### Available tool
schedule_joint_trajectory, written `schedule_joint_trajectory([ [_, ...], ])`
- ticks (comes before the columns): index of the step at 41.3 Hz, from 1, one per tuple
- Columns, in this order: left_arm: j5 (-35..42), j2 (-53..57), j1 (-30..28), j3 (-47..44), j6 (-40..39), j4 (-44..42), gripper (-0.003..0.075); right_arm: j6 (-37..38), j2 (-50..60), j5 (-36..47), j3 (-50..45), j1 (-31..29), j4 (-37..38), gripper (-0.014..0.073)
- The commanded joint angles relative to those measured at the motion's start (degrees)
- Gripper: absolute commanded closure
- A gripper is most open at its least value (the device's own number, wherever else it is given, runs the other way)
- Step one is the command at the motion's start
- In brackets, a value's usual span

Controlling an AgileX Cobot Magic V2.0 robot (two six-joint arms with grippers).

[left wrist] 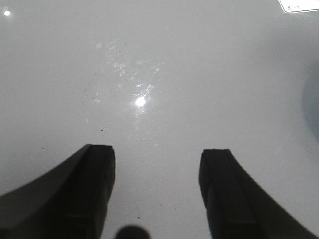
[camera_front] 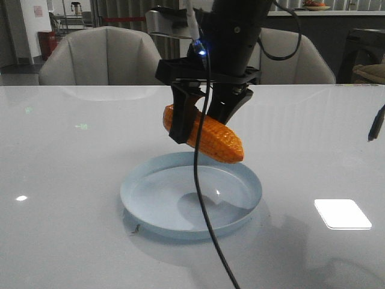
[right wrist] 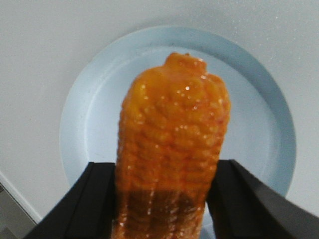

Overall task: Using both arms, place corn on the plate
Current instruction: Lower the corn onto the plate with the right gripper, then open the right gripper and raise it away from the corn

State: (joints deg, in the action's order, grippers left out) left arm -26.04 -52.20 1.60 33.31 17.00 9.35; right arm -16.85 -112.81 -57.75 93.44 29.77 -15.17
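The orange corn (camera_front: 219, 141) hangs tilted, its tapered tip down, a little above the pale blue plate (camera_front: 139, 205) in the front view. My right gripper (camera_front: 204, 117) is shut on the corn's thick end from above. In the right wrist view the corn (right wrist: 174, 114) fills the gap between the black fingers (right wrist: 97, 199) of the right gripper (right wrist: 163, 169), with the plate (right wrist: 89, 124) right below it. My left gripper (left wrist: 155, 152) is open and empty over bare white table. I cannot make out the left gripper in the front view.
The glossy white table (camera_front: 66, 156) spreads all round the plate. A black cable (camera_front: 204, 205) hangs from the right arm across the plate. A thin dark object (camera_front: 376, 123) shows at the right edge. Grey chairs (camera_front: 102, 57) stand behind the table.
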Motion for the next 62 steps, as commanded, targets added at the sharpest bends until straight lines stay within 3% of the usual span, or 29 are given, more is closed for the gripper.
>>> schedule_joint_trajectory([
  [1,3.55,0.79,-0.02,1.64,-0.62,0.84,0.0288,-0.45,2.23,1.67,1.69,0.07,-1.33,0.0525],
  [17,3.55,0.79,-0.02,1.64,-0.62,0.84,0.0288,-0.45,-5.76,-0.94,1.82,0.07,-6.23,0.0523],
  [21,3.55,0.79,-0.02,1.64,-0.62,0.84,0.0288,-0.45,-6.24,-0.38,1.82,0.07,-6.34,0.0487],
  [24,3.55,0.79,-0.02,1.64,-0.62,0.84,0.0288,-0.45,-6.25,-0.26,1.82,0.07,-6.34,0.0412],
  [32,3.55,0.79,-0.02,1.64,-0.62,0.84,0.0288,-0.45,-6.25,0.29,2.0,0.07,-6.34,0.0076],
  [35,3.55,0.79,-0.02,1.64,-0.62,0.84,0.0288,-0.45,-6.25,0.29,2.0,0.07,-6.34,0.0013],
  [42,3.45,0.79,-0.02,1.64,-0.62,0.84,0.0288,-0.45,-6.25,-2.27,4.68,0.07,-6.28,0.0004],
  [55,3.45,0.79,-0.02,1.64,-0.62,0.84,0.0288,-0.53,-6.25,-17.73,21.16,-0.2,0.0,0.0004],
  [62,3.21,0.79,-0.02,1.64,-0.62,0.84,0.0288,0.81,-4.46,-18.55,25.04,-2.04,0.88,0.0004],
])
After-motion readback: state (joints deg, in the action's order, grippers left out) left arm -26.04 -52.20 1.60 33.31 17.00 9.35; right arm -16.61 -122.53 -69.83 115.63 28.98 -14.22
